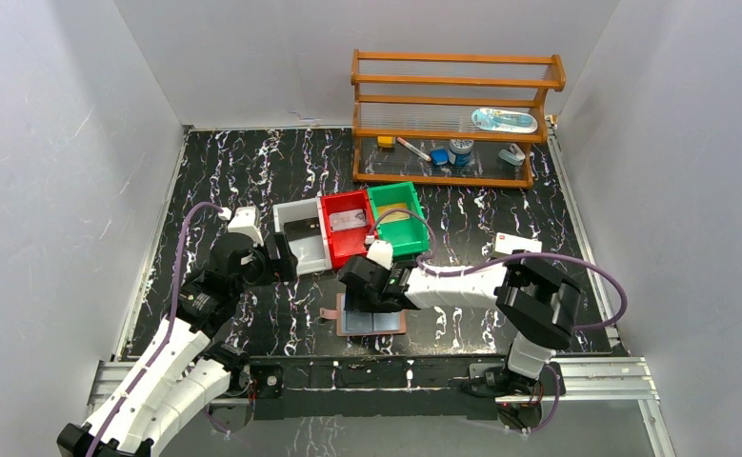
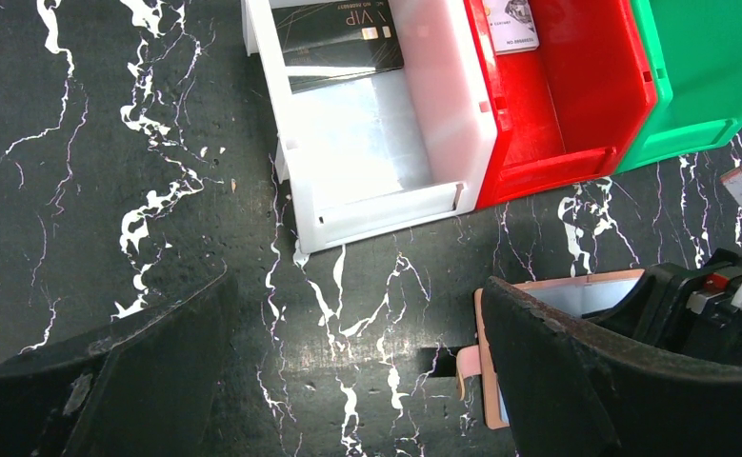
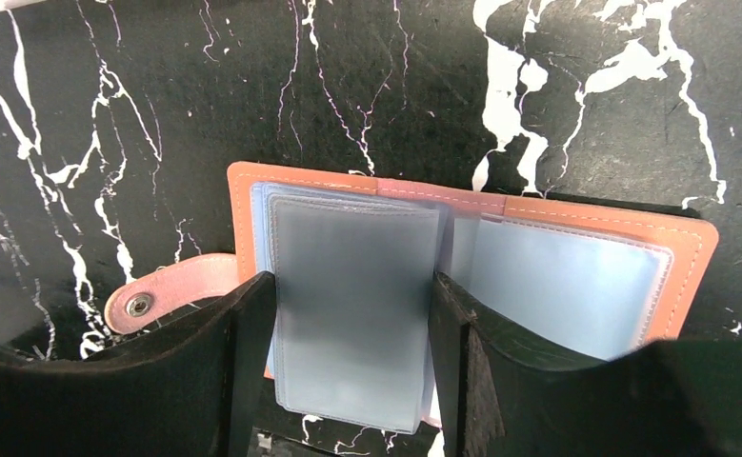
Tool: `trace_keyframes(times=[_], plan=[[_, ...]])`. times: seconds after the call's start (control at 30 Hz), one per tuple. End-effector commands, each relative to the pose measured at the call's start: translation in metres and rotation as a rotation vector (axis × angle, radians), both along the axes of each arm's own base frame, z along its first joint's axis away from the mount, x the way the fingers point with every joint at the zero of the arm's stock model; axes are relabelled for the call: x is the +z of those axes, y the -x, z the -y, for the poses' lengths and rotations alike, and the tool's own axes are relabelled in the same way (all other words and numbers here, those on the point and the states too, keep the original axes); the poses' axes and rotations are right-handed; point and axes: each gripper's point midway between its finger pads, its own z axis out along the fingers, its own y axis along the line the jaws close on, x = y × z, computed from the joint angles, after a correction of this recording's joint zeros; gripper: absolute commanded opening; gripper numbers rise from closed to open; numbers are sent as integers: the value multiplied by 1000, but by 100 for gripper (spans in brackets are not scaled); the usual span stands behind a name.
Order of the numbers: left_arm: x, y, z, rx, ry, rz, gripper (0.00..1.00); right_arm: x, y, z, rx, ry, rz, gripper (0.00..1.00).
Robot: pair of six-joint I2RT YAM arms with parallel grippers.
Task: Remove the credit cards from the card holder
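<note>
The card holder (image 1: pixel 373 322) lies open on the table near the front edge. It is reddish-brown with two pale grey-blue pockets and a strap tab (image 3: pixel 157 295) at its left. My right gripper (image 1: pixel 374 293) is low over it, partly closed. In the right wrist view the gripper (image 3: pixel 352 286) straddles the left pocket (image 3: pixel 352 314), one finger at each side edge. No card shows in the pockets. My left gripper (image 1: pixel 286 257) is open and empty over bare table (image 2: pixel 357 286), at the white bin's front left corner.
Three bins stand behind the holder: a white bin (image 1: pixel 300 252) holding a black card (image 2: pixel 338 38), a red bin (image 1: pixel 333 249) holding a white card (image 2: pixel 511 24), and a green bin (image 1: pixel 412 243). A white box (image 1: pixel 517 245) lies at the right. A wooden shelf (image 1: pixel 452 119) stands at the back.
</note>
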Motion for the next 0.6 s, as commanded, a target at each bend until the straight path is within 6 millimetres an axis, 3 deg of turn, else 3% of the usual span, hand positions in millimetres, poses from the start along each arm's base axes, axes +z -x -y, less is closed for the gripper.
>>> trace_keyframes(times=[0.0,0.2,0.43,0.57], plan=[[4,-1,4,-23,15,9,98,-7,6,-10,-7,-119,-74,65],[3,11,41,-189,154,-20,98,-6,7,-12,-10,-262,-131,66],[-8,49,104,-386,514,-236,84,-10,9,-5,-36,-362,-189,66],[-21,70,120,-484,594,-376,78,-11,9,-2,-43,-371,-194,66]])
